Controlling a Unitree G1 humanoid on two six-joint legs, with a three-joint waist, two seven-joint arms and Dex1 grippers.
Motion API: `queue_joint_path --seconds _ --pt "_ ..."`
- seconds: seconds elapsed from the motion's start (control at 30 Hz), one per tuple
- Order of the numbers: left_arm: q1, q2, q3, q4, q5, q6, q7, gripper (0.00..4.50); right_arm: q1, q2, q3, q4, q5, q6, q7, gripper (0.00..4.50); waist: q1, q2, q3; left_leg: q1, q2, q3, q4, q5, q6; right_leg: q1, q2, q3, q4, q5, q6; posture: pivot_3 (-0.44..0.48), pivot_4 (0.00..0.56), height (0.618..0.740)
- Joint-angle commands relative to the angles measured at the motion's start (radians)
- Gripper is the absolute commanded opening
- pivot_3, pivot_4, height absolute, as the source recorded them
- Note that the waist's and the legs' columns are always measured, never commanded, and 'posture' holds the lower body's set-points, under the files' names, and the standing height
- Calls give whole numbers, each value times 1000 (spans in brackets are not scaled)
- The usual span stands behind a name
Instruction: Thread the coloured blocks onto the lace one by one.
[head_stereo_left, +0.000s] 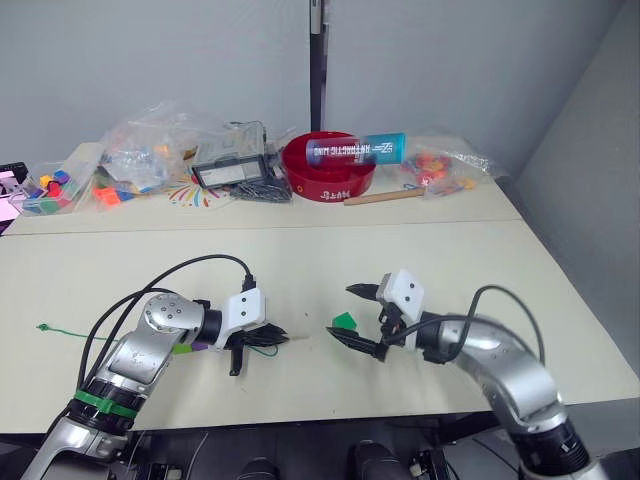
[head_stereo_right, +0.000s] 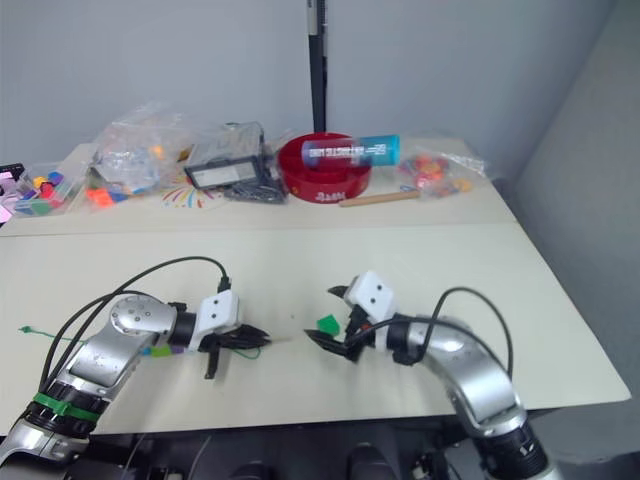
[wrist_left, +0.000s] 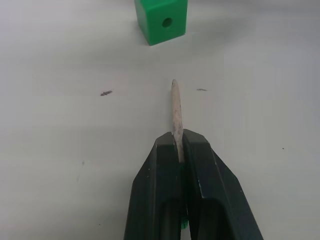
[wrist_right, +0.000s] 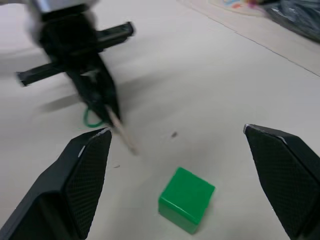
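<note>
At the far left of the left eye view, the knotted end of the lace (head_stereo_left: 45, 327) is seen lying on the cream table (head_stereo_left: 300, 265), the string running right toward the left arm. Lower left of centre, the left gripper (head_stereo_left: 280, 338) is held low over the table with its fingers pressed together on the lace; the pale stiff tip (wrist_left: 175, 112) is resolved in the left wrist view, projecting straight out from between the closed fingers and aimed at the green block (wrist_left: 161, 20), whose side hole is presented toward the tip. Tip and block are apart. Purple and light green blocks (head_stereo_left: 192, 346) are glimpsed beneath the left forearm, partly hidden by it. Just right of centre, the green block is flanked by the right gripper (head_stereo_left: 352, 315), whose fingers are spread wide with the block between them, untouched, as confirmed in the right wrist view. Along the upper edge of the frame, plastic bags of coloured pieces (head_stereo_left: 140, 160), a red bowl (head_stereo_left: 328, 170) bearing a blue tube (head_stereo_left: 357, 150), and a wooden stick (head_stereo_left: 385, 197) are noted on the far table.
</note>
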Motion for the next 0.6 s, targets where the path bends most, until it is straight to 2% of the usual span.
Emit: queue_joint_path --seconds 0.03,0.1,0.23,0.37,0.5,0.57,0.6 --pt "-13 5 12 -20 -14 7 -2 0 -127 -76 75 115 -4 -83 234 4469 -1 0 0 0 0 0 0 0 0 0 0 0 0 0 0 0 150 731" --pt "-9 8 12 -32 -18 12 -3 0 -246 -100 166 278 -93 -204 365 4469 -3 0 0 1 0 1 0 0 0 0 0 0 0 0 0 0 150 731" --pt "2 13 15 -58 -25 25 -4 0 -388 -56 251 564 -210 -444 469 4469 -3 0 0 2 0 1 0 0 0 1 0 0 0 0 0 0 150 731" --pt "20 20 22 -86 -29 37 -1 0 -461 -5 278 764 -269 -615 539 4469 0 0 0 1 0 1 0 0 0 1 -1 0 0 0 0 0 150 731" --pt "35 25 28 -107 -31 49 7 0 -491 35 276 880 -297 -710 574 4469 2 0 0 0 0 1 0 0 0 0 -2 0 0 0 0 0 150 731" --pt "44 28 31 -118 -34 54 11 0 -506 51 269 927 -307 -745 581 3937 2 1 0 0 0 1 0 0 0 0 -2 0 0 0 0 0 150 731" --pt "48 30 32 -124 -35 56 13 0 -511 57 264 946 -310 -761 586 3477 2 1 0 1 0 1 0 0 0 0 -2 0 0 0 0 0 150 731"
